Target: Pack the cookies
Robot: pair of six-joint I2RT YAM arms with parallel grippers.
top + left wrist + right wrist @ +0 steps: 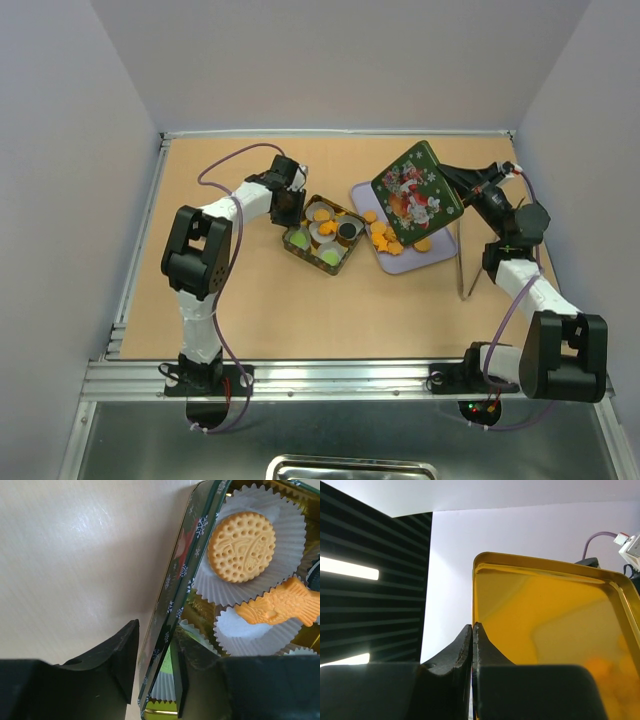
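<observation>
Your counter (250,290) carries everything here. Your right arm (530,285) reaches in from the right, and the right jaws are pressed together on the rim of the lid (416,192), holding it tilted above the purple tray (400,262). Your left arm (195,255) is at the tin (310,257). The left jaws stand spread astride one side wall, one finger outside and one inside. The cookies (381,236) lie partly on the tray beneath the lid, partly in paper cups (295,540) inside the tin.

Orange cookies (380,236) lie partly in tin (292,243), partly on tray (412,263).
</observation>
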